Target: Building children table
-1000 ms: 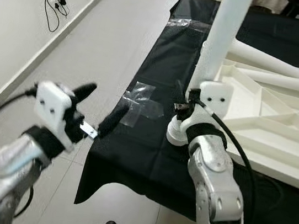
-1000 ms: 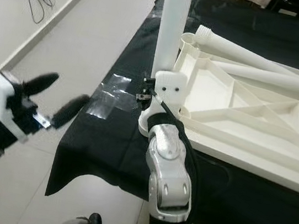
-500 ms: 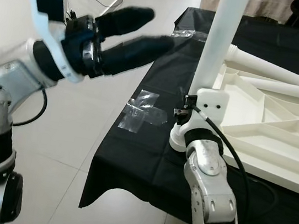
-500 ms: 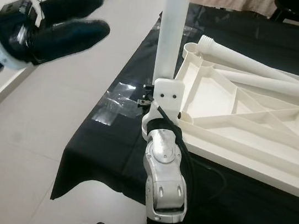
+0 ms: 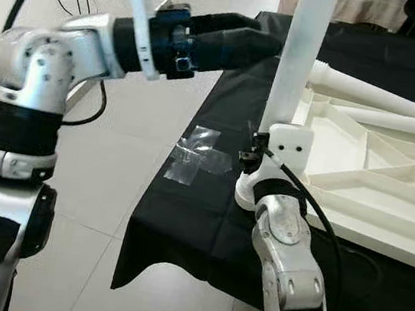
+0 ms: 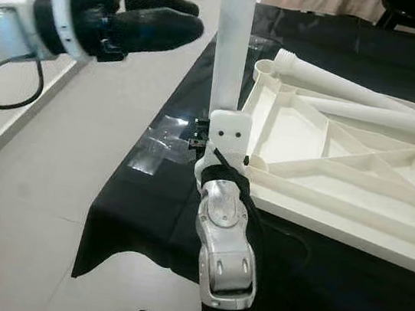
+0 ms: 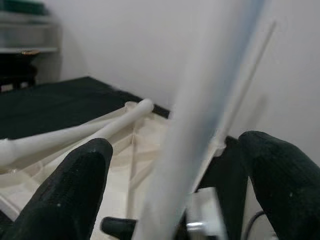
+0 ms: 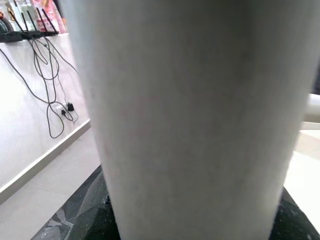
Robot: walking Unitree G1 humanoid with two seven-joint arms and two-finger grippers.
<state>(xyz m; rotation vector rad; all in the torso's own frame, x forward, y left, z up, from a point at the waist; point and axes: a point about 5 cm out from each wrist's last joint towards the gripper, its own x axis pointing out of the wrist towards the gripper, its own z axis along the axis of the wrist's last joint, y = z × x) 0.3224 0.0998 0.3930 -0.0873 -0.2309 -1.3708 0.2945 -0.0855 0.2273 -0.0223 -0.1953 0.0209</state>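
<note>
A white table leg (image 5: pixel 299 52) is seen upright in the upper middle of the frame, its foot beside the upturned white tabletop (image 6: pixel 345 167) on the black cloth (image 5: pixel 200 209). The left gripper (image 5: pixel 273 43) is held at upper centre with its fingers (image 7: pixel 75 195) spread apart just short of the leg, not closed on it. The right gripper (image 6: pixel 212 137) is placed at the base of the leg in the middle of the frame; whether it is open or closed cannot be told.
</note>
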